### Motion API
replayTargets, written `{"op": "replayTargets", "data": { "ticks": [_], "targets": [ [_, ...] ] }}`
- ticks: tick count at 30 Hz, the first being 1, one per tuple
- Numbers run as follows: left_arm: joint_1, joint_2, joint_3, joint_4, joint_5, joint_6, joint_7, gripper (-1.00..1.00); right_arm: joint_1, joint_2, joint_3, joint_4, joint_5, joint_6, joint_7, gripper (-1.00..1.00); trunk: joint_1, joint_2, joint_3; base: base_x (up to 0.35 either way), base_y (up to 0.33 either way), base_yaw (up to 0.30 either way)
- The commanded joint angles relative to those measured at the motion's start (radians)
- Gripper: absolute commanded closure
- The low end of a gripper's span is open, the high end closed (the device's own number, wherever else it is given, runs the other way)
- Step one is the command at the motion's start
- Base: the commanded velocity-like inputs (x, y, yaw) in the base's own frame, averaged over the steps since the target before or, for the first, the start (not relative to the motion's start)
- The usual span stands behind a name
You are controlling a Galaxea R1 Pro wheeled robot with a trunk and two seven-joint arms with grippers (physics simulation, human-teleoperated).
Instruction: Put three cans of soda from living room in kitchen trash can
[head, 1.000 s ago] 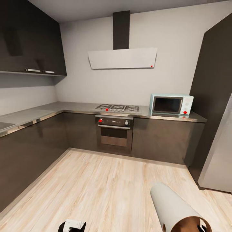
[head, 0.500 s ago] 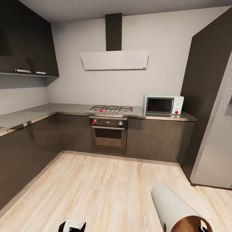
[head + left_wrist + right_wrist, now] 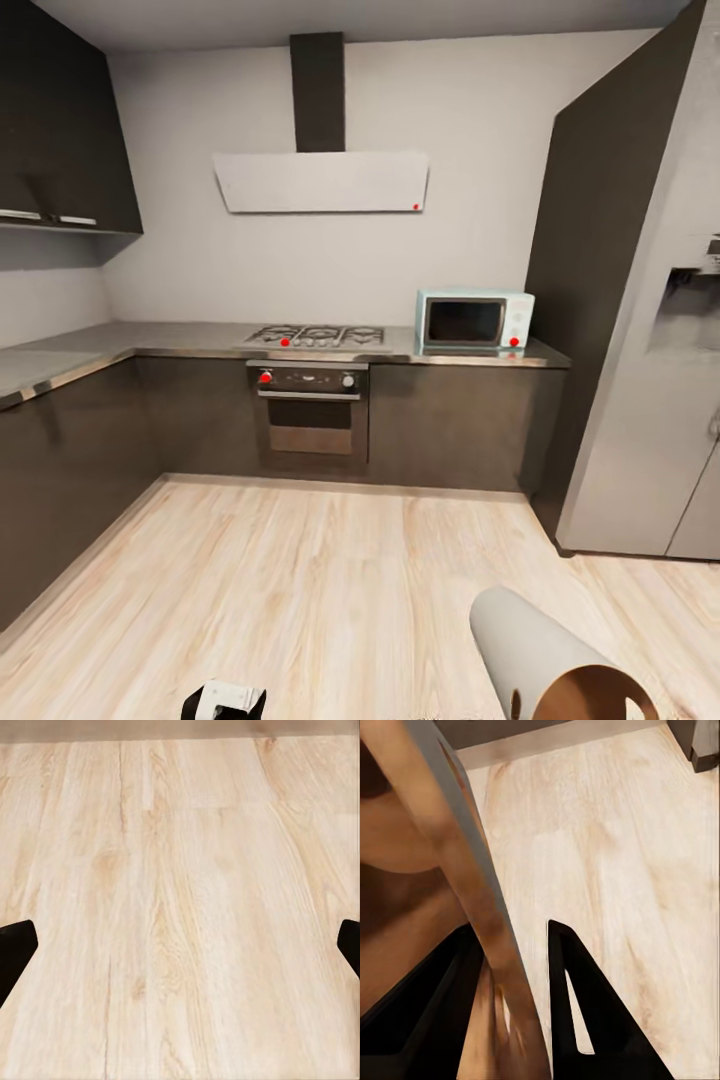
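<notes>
I am in the kitchen with dark grey cabinets (image 3: 455, 425) and a pale wood floor (image 3: 330, 570). The tash can (image 3: 535, 645), pale grey outside and brown inside, lies tilted at the lower right of the head view. In the right wrist view my right gripper (image 3: 510, 1009) is shut on the tash can's wall (image 3: 454, 847), one dark finger on each side. My left gripper (image 3: 180, 949) is open above bare floor, and its wrist (image 3: 225, 700) shows low in the head view. The cans of soda are out of view.
A built-in oven (image 3: 312, 415) with a gas hob (image 3: 317, 335) stands ahead, and a light-blue microwave (image 3: 473, 320) sits on the counter to its right. A tall grey fridge (image 3: 650, 400) is at the right. Cabinets (image 3: 60, 460) run along the left.
The camera has turned right: oven, hob and microwave slid left in the picture and more of the fridge came in. The tash can stays in my right gripper.
</notes>
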Motion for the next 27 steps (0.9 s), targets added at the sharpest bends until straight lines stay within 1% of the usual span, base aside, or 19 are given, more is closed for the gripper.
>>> {"op": "replayTargets", "data": {
  "ticks": [1,5,10,27],
  "targets": [
    [0.0,0.0,0.0,0.0,0.0,0.0,0.0,-1.0,-0.001,0.0,-0.01,-0.002,-0.008,-0.001,0.007,1.0,0.0,0.0,0.0,0.005,0.0,-0.218],
    [0.0,0.0,-0.001,0.0,-0.001,0.0,0.0,-1.0,0.0,0.001,-0.01,-0.002,-0.008,0.0,0.007,1.0,0.0,0.0,-0.003,0.095,-0.07,-0.219],
    [0.0,0.0,-0.001,0.0,-0.001,0.0,0.0,-1.0,0.0,0.001,-0.01,-0.002,-0.008,0.0,0.007,1.0,0.0,0.0,-0.006,0.195,-0.175,-0.22],
    [0.0,-0.001,-0.002,0.0,-0.002,0.0,0.0,-1.0,-0.001,0.002,-0.009,-0.002,-0.006,0.0,0.002,1.0,0.0,0.0,-0.015,0.191,-0.224,-0.22]
  ]
}}
